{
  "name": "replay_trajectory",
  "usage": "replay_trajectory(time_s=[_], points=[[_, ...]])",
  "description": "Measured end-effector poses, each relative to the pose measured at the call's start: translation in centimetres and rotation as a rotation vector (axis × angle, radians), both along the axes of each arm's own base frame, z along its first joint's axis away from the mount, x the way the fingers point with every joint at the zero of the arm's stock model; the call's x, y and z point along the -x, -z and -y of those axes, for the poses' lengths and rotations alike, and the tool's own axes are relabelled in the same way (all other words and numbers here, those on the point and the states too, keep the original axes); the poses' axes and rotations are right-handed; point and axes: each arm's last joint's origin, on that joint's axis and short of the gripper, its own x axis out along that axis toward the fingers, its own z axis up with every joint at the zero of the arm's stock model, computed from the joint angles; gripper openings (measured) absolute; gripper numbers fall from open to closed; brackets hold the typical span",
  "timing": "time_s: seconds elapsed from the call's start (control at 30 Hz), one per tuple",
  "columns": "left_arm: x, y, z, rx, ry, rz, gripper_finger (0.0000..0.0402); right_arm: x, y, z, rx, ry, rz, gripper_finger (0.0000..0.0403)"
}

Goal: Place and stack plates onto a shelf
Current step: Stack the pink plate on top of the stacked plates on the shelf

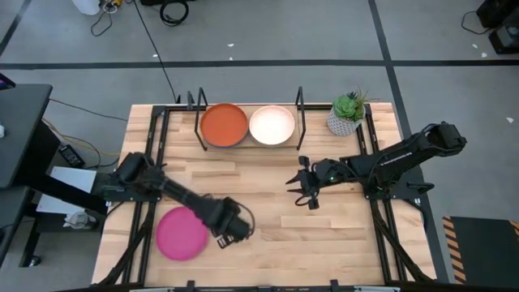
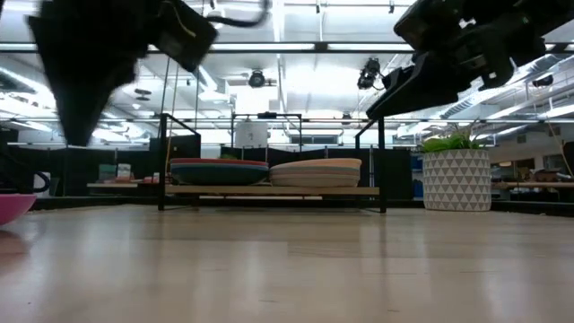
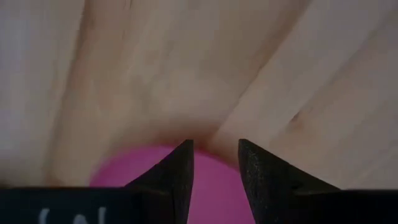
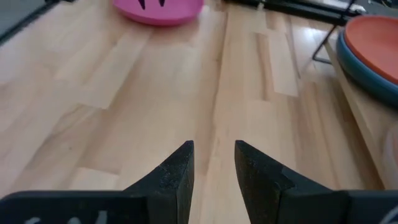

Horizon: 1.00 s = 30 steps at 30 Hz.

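A magenta plate [image 1: 180, 234] [image 2: 11, 206] [image 4: 158, 12] rests flat on the tabletop near its left near corner. My left gripper [image 1: 231, 234] [image 3: 214, 146] is part open, with its fingertips in the air just right of the plate's rim [image 3: 214, 180]. My right gripper [image 1: 304, 193] [image 4: 214, 146] is part open and hovers over bare wood at mid-table, right of centre. The shelf [image 2: 269, 190] stands at the far edge and bears two stacks. One is topped by an orange plate [image 1: 223, 124] [image 2: 220, 170] [image 4: 373, 43], the other by a pale peach plate [image 1: 272, 124] [image 2: 316, 170]. My left gripper has its two fingers [image 3: 177, 168] standing part open in the air just right of the magenta plate's rim, coming from above. They do not touch it. The plate lies flat on the table.
A potted plant in a white patterned pot [image 1: 345, 120] [image 2: 456, 178] stands just right of the shelf. Black wire uprights [image 1: 300, 113] frame the shelf's ends. Bare wood stretches between the magenta plate and the shelf.
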Motion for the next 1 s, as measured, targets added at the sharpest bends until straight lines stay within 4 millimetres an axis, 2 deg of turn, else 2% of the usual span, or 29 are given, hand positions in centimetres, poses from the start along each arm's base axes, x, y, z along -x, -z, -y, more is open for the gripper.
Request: replay_trajectory(time_s=[0.2, 0.37, 0.57, 0.83, 0.93, 1.0], points=[[1.7, 0.2, 3.3, -0.054, -0.374, 0.029, 0.0132, -0.1, -0.3, -0.8, 0.008, -0.04, 0.04, 0.0122], [2.7, 0.7, 5.1, -0.077, -0.546, 0.033, 0.0132, -0.1, -0.6, -1.3, 0.006, -0.078, 0.065, 0.0122], [2.9, 3.1, 6.5, -0.118, -0.589, -0.013, 0.0132, 0.0, -0.6, -2.0, -0.025, -0.155, 0.067, 0.0122], [2.6, 5.4, 7.3, -0.146, -0.577, -0.05, 0.0131, 0.2, -0.6, -2.8, -0.027, -0.189, 0.066, 0.0122], [2.6, 6.0, 7.3, -0.145, -0.554, -0.067, 0.0116, 0.3, -0.6, -3.0, -0.027, -0.197, 0.066, 0.0122], [2.5, 6.0, 7.4, -0.131, -0.532, -0.061, 0.0091, 0.3, -0.6, -3.1, -0.027, -0.201, 0.066, 0.0122]])
